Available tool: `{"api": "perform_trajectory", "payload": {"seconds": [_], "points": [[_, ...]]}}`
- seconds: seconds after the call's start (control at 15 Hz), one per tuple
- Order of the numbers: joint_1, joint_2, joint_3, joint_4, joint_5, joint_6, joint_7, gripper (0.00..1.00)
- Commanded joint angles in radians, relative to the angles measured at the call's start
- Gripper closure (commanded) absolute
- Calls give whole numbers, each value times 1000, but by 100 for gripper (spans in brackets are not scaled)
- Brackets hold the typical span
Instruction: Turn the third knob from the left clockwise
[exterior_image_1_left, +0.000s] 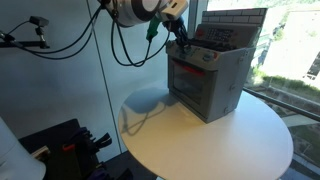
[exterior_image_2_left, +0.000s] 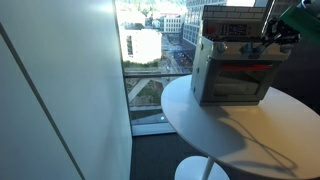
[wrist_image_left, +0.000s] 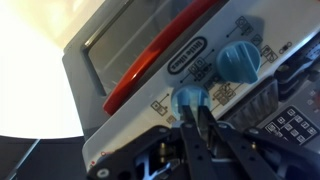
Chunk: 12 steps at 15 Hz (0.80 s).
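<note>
A grey toy oven with a red door handle stands on the round white table; it also shows in the other exterior view. In the wrist view its control panel carries blue knobs: one sits right at my fingertips and another lies further to the right. My gripper has its two black fingers drawn close together, pinching the nearer blue knob. In both exterior views the gripper sits against the oven's upper front panel. Other knobs are hidden.
The red door handle runs just below the knob panel. The table stands beside a tall window. Cables hang from the arm. Black equipment lies on a black stand beside the table.
</note>
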Motion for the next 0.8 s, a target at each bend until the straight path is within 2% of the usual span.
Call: {"api": "perform_trajectory", "payload": {"seconds": [0.0, 0.2, 0.27, 0.33, 0.4, 0.73], "points": [[-9, -51, -31, -37, -36, 43, 93, 96], [-9, -56, -33, -47, -51, 58, 134, 96], [-8, -54, -31, -48, -58, 63, 142, 63], [-8, -58, -28, -50, -54, 63, 134, 62], [-9, -63, -33, -51, -55, 71, 130, 56], [-10, -123, -37, -74, -29, 40, 78, 16]]}}
